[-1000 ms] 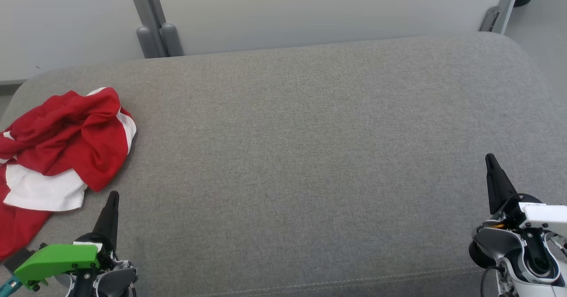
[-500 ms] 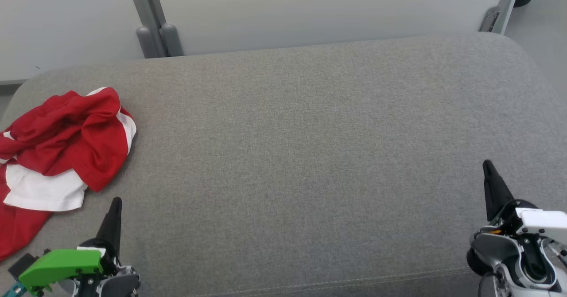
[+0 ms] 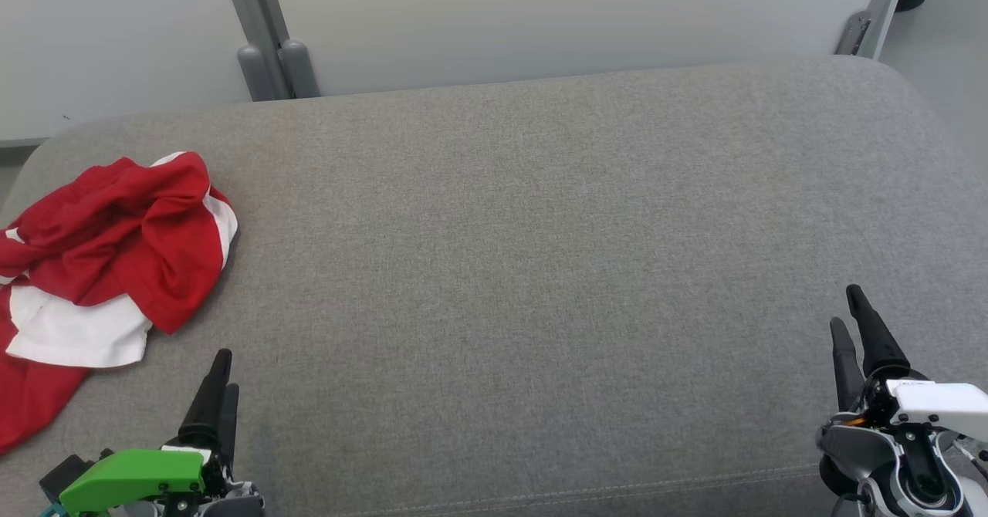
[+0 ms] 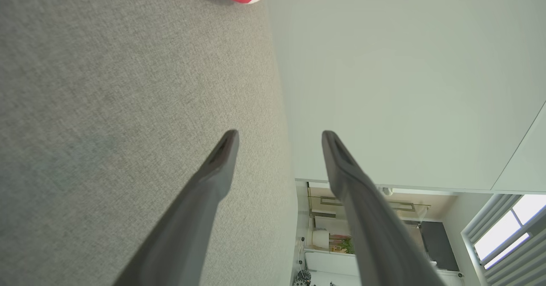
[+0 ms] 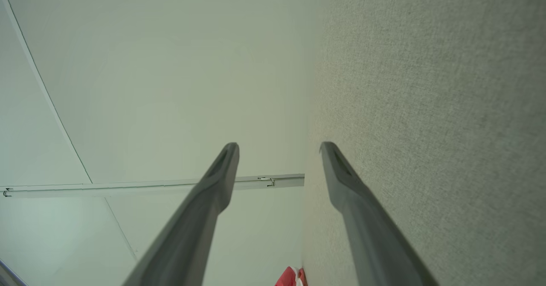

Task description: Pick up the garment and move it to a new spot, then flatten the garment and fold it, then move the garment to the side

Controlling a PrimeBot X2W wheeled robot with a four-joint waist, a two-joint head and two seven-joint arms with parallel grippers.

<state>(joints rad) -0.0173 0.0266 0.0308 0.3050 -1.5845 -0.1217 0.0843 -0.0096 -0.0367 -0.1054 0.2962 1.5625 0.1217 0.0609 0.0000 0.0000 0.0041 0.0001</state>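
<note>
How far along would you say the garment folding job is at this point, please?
Nothing looks done yet: the red and white garment lies crumpled at the left end of the grey cushion. Nothing is in hand; the left claw and right claw stand open and empty near the front edge. Picking up, moving, flattening, folding and setting aside all remain.

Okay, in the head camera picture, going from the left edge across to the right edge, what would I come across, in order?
red and white garment → pair of grey posts → right hand
</note>
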